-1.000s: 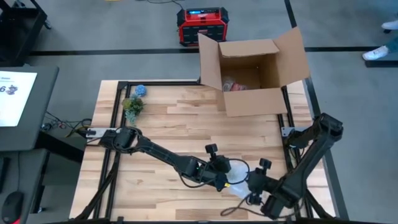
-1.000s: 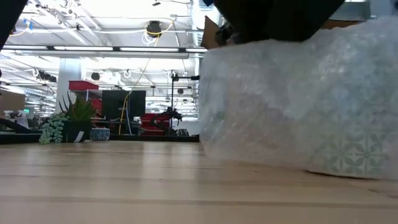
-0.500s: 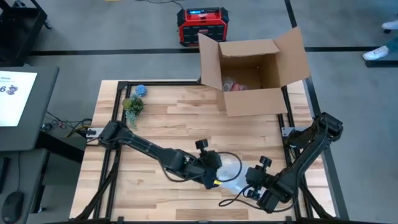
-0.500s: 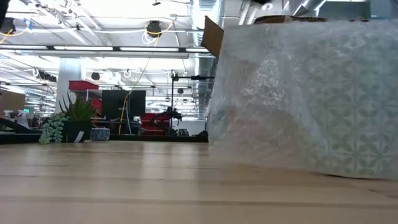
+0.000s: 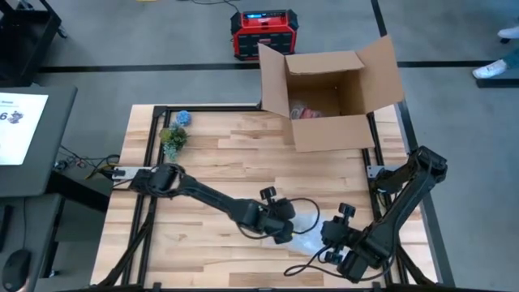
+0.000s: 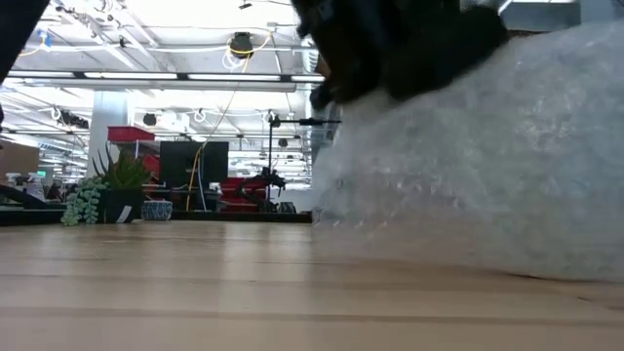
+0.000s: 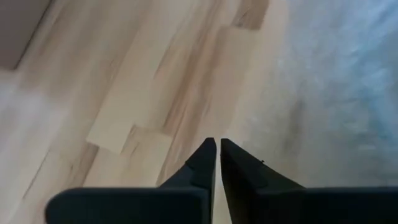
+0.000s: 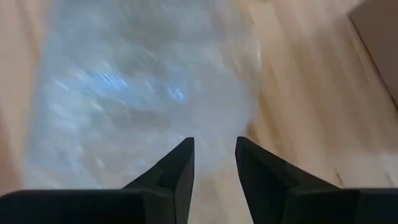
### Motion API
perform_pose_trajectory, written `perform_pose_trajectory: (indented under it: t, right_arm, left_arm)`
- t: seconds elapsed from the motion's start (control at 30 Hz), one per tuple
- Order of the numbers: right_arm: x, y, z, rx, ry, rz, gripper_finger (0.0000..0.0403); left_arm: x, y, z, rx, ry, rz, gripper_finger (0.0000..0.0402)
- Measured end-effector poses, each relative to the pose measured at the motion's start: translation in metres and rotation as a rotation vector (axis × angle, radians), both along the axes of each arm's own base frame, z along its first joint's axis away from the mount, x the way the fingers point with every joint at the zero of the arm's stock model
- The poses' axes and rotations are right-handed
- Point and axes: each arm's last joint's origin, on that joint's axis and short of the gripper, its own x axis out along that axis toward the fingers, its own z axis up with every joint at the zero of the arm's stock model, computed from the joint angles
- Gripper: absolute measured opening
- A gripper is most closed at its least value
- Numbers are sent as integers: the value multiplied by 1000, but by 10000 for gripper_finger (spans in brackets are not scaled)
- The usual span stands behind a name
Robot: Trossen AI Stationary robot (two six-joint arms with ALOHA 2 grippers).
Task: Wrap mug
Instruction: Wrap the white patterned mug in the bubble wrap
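Jaws of the left gripper [image 7: 216, 149] are closed, empty, beside the clear bubble-wrap bundle [image 5: 306, 235] on the wooden tabletop [image 5: 219, 154]; right gripper [image 8: 214, 155] jaws are parted over it.

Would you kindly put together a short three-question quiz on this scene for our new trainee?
1. True or false: the left gripper is shut, holding nothing.
2. The right gripper is: A) open over the bubble wrap; B) shut on it.
3. What stands open at the table's far edge?

Key: 1 true; 2 A; 3 the cardboard box.
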Motion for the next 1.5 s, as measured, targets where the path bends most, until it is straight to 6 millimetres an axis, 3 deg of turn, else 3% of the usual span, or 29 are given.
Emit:
perform_pose_trajectory:
  t: [0.17, 0.3, 0.5, 0.63, 0.77, 0.97, 1.17, 1.33, 1.5]
  right_arm:
    - [0, -12, -6, -43, 66, -44, 107]
    - [-2, -13, 18, -22, 27, -55, 99]
    - [12, -1, 67, 108, -98, 80, 76]
    - [37, 3, 75, 200, -149, 235, 57]
    - [67, -9, 54, 219, -105, 293, 33]
    - [94, -46, 12, 242, 64, 234, 2]
    - [111, -58, -32, 351, 164, 277, 1]
    - [123, -58, -64, 345, 261, 285, 0]
    - [127, -58, -68, 337, 314, 294, 0]
  left_arm:
    - [0, 3, -5, -16, 22, 35, 3]
    - [-4, -2, -1, 5, 15, 30, 1]
    - [-14, -1, 40, 6, -68, 29, 0]
    - [-25, 3, 68, 30, -107, 19, 0]
    - [-47, 5, 100, 36, -98, 7, 0]
    - [-96, -5, 133, 63, -64, 69, 0]
    - [-129, -31, 136, 131, -86, 136, 0]
    - [-139, -52, 137, 92, -157, 139, 0]
    - [-145, -66, 139, 104, -221, 115, 0]
